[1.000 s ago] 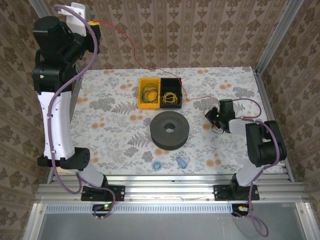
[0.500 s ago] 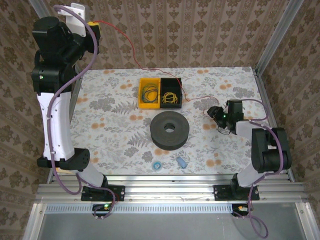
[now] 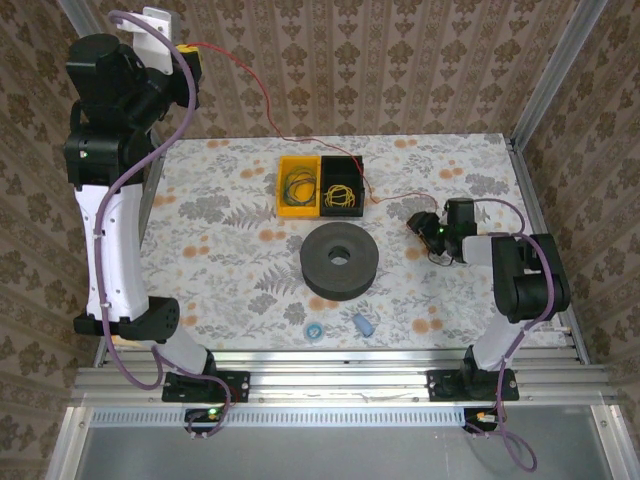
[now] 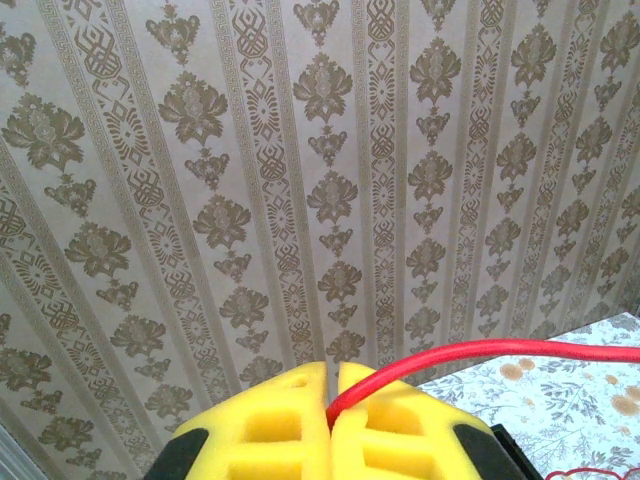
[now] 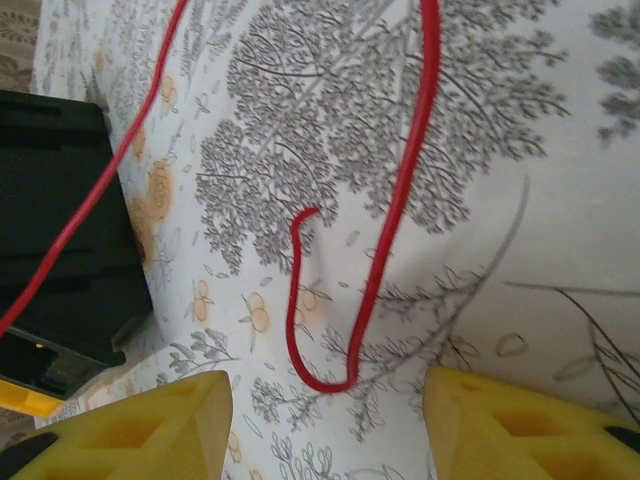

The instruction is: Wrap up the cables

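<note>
Overall | floral-print tabletop, red cable lying on it | damask-papered walls

Your right tool gapes over the red cable.
The cable's curled end lies on the floral desk, just ahead of your yellow fingers; black bin at left.

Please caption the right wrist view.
Open right gripper hovers over the red cable, curled on the floral table.

Left half of counter open; spool blocks the centre, bins the far edge; red cable spans air over far-left corner.
</note>
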You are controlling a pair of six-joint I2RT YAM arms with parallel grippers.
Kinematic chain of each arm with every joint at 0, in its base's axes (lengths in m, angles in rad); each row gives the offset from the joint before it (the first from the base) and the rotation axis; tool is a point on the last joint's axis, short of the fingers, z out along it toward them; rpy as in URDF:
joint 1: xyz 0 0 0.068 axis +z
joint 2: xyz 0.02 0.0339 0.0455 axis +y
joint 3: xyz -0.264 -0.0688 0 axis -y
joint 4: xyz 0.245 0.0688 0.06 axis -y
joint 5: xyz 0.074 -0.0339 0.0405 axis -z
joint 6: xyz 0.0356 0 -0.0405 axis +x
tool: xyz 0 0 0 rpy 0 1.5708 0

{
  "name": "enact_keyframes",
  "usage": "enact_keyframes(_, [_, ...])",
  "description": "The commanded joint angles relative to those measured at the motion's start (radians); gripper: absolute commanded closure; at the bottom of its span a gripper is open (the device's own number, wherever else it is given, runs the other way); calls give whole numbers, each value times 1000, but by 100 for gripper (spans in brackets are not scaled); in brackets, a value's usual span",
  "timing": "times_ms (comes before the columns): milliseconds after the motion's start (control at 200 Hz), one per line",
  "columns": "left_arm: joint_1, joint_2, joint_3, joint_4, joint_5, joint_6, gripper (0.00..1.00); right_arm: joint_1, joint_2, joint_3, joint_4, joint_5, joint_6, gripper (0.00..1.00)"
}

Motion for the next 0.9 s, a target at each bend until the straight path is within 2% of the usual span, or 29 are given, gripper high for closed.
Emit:
enact_keyframes(0, [-3,-26,-3,23,12,-2,100,16,52,33,50,35,28,46])
enact_keyframes(460, [-7,-29,-3,27,25,-2,100,32,97,22,160,138,99,62])
enact_keyframes(620, [-7,-26,-3,29,25,-2,100,32,98,20,161,153,100,74])
enact_keyframes(850, [-7,-32,16,10,1,20,100,23,58,20,116,174,60,100])
enact_keyframes(895, [-6,-36,32,-6,-18,36,100,15,44,34,80,172,33,100])
